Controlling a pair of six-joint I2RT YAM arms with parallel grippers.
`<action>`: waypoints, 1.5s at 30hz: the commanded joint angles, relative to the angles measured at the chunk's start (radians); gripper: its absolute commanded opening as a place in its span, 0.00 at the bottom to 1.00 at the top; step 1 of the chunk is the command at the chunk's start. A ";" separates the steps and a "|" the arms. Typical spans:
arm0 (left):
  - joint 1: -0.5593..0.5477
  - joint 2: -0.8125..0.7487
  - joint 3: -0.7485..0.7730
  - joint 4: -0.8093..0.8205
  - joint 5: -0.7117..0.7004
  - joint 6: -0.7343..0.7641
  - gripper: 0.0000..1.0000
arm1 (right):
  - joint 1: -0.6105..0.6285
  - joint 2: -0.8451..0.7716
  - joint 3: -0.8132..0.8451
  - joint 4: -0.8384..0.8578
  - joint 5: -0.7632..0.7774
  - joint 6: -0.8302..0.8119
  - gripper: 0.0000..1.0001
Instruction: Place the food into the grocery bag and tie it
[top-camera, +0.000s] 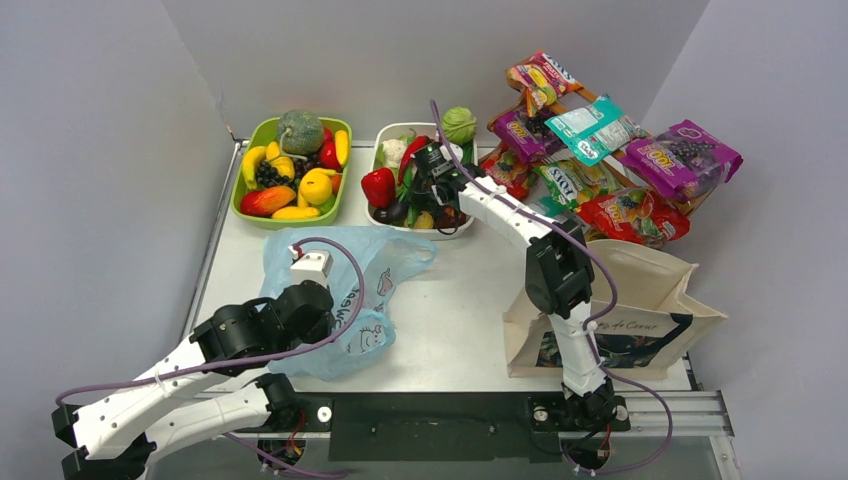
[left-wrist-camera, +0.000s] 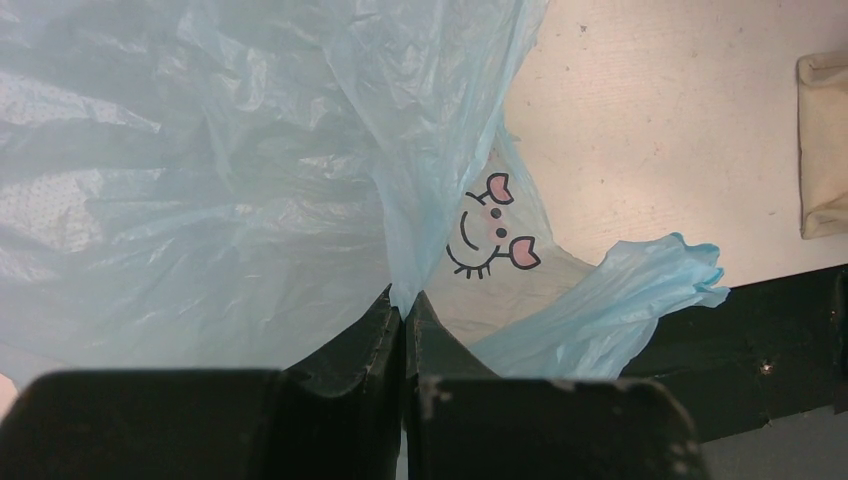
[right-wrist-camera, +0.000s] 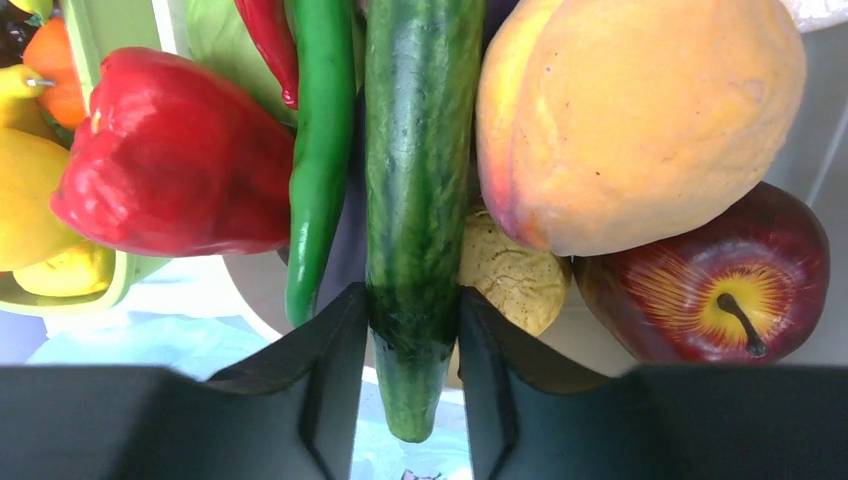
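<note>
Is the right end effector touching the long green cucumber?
Touching. The right wrist view shows the right end effector with fingers pressed against both cucumber sides, no gap.

Thin, crinkly plastic grocery bag (left-wrist-camera: 200, 150); glossy cucumber (right-wrist-camera: 415, 200), seemingly plastic.

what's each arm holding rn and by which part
The left fingers pinch a fold of the grocery bag beside its printed face. The right fingers grip the cucumber near its tip.

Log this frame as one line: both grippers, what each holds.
left gripper: shut on grocery bag | right gripper: shut on cucumber in white tray | grocery bag: lying on table, untied
</note>
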 joint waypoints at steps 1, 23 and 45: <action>0.004 -0.015 -0.001 0.036 -0.018 -0.003 0.00 | -0.007 -0.041 0.017 0.050 0.014 -0.004 0.27; 0.021 -0.009 -0.001 0.039 -0.020 -0.005 0.00 | -0.005 -0.469 -0.018 -0.211 -0.251 -0.277 0.09; 0.034 -0.028 -0.004 0.047 -0.012 0.001 0.00 | 0.356 -0.862 -0.489 -0.412 -0.321 -0.377 0.00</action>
